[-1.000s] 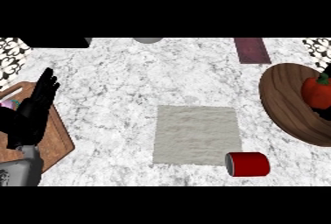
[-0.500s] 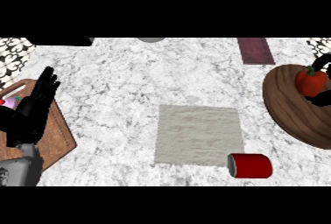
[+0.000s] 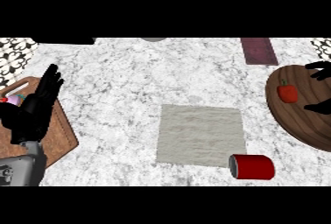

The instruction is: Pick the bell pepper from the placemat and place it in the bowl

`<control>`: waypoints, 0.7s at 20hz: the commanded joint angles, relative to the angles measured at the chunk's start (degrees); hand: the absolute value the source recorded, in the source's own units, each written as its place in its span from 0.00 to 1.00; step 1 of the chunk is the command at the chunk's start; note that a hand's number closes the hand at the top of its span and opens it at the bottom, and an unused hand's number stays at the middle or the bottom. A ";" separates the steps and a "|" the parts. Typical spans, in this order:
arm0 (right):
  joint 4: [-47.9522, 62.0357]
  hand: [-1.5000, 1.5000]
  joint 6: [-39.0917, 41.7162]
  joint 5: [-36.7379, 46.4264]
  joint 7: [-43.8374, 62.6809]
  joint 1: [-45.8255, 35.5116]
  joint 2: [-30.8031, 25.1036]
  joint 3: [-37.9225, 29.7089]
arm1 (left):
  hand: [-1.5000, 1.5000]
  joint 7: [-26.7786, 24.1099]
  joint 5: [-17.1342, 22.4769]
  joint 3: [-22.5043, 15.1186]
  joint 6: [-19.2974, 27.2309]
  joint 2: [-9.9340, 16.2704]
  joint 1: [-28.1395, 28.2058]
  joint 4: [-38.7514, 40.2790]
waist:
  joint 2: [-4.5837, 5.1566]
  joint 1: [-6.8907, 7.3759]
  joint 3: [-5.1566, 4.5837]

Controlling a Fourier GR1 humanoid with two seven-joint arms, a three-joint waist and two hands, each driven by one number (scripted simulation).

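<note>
- Your bell pepper [image 3: 287,92] is red with a small green stem, lying inside the wooden bowl [image 3: 292,124] at the surface's right edge.
- Your right hand [image 3: 321,73] shows only fingertips spread apart beside it, touching nothing.
- Your left hand [image 3: 35,107] rests open over the cutting board [image 3: 61,135].
- The placemat [image 3: 202,134] lies bare mid-surface, a red can [image 3: 252,166] at its corner.
</note>
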 commanded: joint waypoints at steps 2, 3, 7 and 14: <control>6.10 0.00 6.74 -8.42 -6.23 -2.92 -0.30 -7.77 | 0.50 -0.08 0.32 0.22 -0.02 -0.21 0.62 -0.57 | -0.14 -0.37 0.06; 6.25 0.00 9.45 -11.91 -5.78 -4.46 0.33 -10.63 | 0.50 -2.96 -0.08 1.37 -0.01 0.55 1.08 2.17 | 0.01 -0.66 0.03; 10.33 0.00 15.94 -21.13 -6.20 -6.09 -2.71 -19.85 | 0.50 -0.24 0.83 1.65 -0.52 1.15 0.36 0.25 | -0.04 -0.73 0.18; 17.41 0.00 27.97 -23.91 -7.02 -0.49 -13.44 -23.61 | 0.50 -2.07 1.71 1.49 -1.48 0.36 2.03 0.72 | 0.41 -0.28 0.17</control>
